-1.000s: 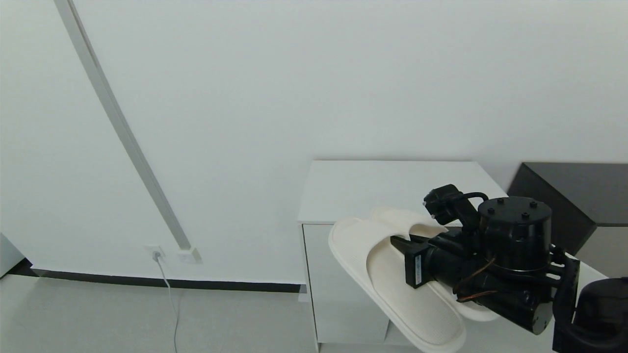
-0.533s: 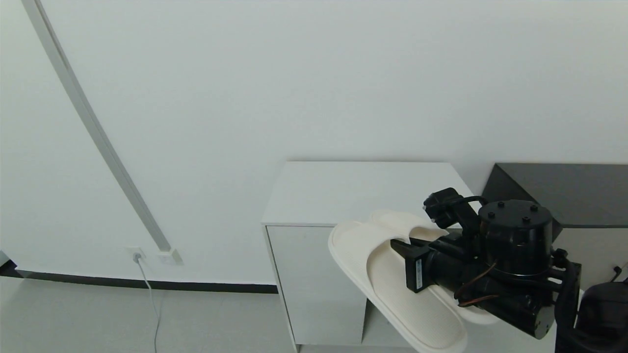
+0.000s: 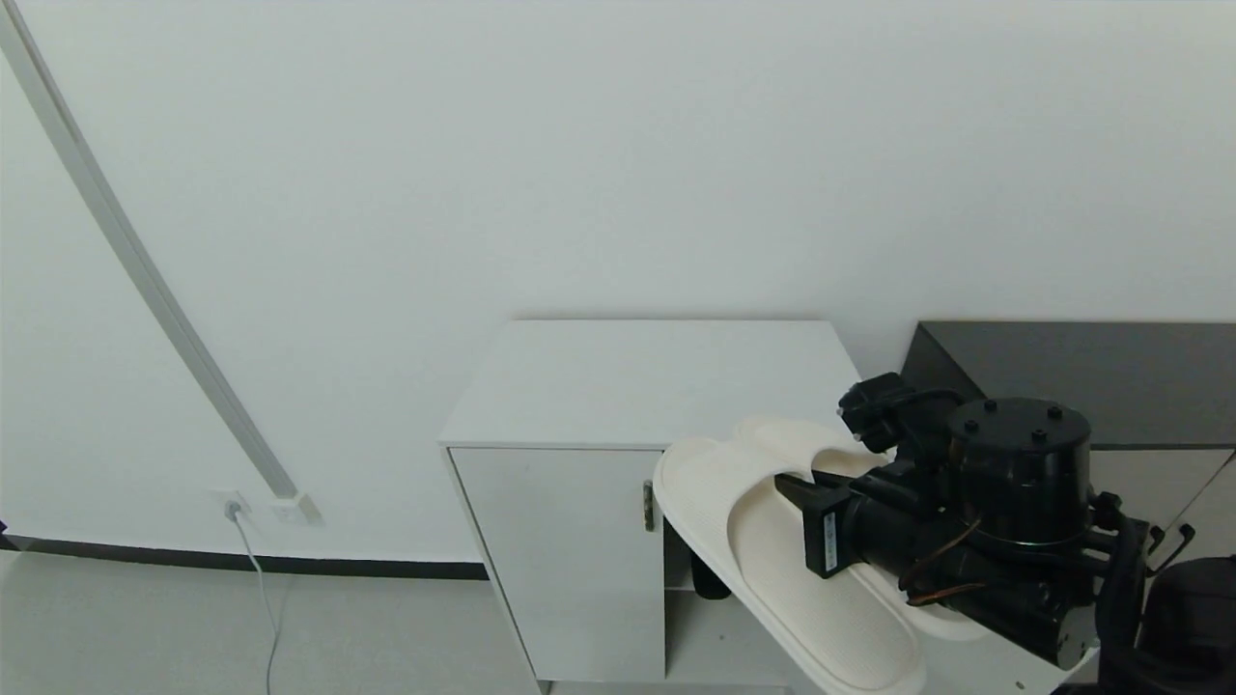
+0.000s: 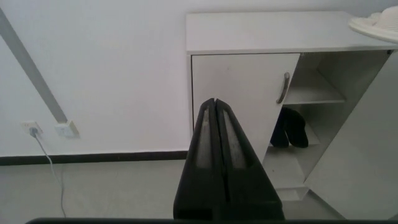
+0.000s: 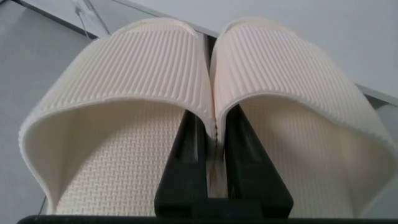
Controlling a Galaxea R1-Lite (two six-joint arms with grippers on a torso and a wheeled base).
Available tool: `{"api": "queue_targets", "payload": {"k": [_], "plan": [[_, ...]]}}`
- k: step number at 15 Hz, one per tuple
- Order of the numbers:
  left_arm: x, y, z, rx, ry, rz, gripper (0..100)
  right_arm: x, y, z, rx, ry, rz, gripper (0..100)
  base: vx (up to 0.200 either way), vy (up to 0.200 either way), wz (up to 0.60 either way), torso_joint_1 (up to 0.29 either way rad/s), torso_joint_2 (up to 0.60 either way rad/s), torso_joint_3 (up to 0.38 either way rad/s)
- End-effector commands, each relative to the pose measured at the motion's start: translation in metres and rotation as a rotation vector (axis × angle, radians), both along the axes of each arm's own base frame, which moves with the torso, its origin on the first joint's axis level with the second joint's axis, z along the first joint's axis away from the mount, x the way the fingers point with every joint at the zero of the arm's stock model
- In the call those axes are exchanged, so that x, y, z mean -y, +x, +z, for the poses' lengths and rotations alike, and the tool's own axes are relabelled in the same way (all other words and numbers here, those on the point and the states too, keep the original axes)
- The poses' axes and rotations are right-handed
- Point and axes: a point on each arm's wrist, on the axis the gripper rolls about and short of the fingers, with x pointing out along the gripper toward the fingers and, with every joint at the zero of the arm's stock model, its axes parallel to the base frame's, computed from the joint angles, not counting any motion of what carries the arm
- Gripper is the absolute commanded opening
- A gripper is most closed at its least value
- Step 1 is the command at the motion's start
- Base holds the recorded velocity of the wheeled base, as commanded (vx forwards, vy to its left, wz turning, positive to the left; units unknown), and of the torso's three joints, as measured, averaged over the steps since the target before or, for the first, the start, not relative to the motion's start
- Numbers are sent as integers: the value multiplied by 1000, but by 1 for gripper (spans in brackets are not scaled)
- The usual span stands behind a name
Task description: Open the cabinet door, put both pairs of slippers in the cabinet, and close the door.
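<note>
Cabinet (image 3: pixel 647 381): white, low, standing on the floor (image 3: pixel 145 627) against a white wall (image 3: pixel 579 145).
Closed door (image 3: pixel 560 550): covers the cabinet's left half and carries an upright metal handle (image 3: pixel 648 506) at its inner edge.
Open door (image 4: pixel 354 155): a white panel swung out on the cabinet's right side. The right half stands exposed, with a shelf (image 4: pixel 314 96) across it.
Dark slippers (image 4: pixel 290 127): one pair, in the compartment below the shelf, close behind the closed door's inner edge. In the head view only a dark shape (image 3: pixel 708 579) can be made out there.
Cream slippers (image 3: pixel 763 541): one ribbed pair, side by side and touching. They are held in the air in front of the open half, near the level of the cabinet's top. They are tilted, with the far ends raised toward the cabinet.
Right gripper (image 3: pixel 801 492): jaws closed narrow, pinching together the inner edges of both straps of the cream slippers (image 5: pixel 143 81). The black fingers (image 5: pixel 186 155) lie inside the strap openings.
Left gripper (image 4: pixel 215 109): fingers pressed flat against each other with nothing between them. It is held in the air, facing the closed door, well apart from the cabinet.
Wall fittings: a grey strip (image 3: pixel 145 280) runs slantwise down the wall to a socket (image 3: pixel 232 504), from which a cable (image 3: pixel 266 598) trails to the floor.
Neighbouring surface: a black top (image 3: pixel 1081 367) just to the right of the cabinet.
</note>
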Motion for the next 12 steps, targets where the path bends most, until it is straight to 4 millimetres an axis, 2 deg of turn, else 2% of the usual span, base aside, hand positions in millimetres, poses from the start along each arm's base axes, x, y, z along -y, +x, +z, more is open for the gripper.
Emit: {"api": "queue_targets", "payload": {"k": [1, 10, 12], "plan": [[0, 0, 0, -1, 0, -2, 0, 0, 0, -2, -4, -4, 2, 0, 0, 0, 0, 0, 0, 0], [0, 0, 0, -1, 0, -1, 0, 0, -3, -4, -11, -10, 6, 0, 0, 0, 0, 0, 0, 0], [0, 0, 0, -1, 2, -2, 0, 1, -3, -4, -13, -12, 6, 0, 0, 0, 0, -95, 193, 105]]}}
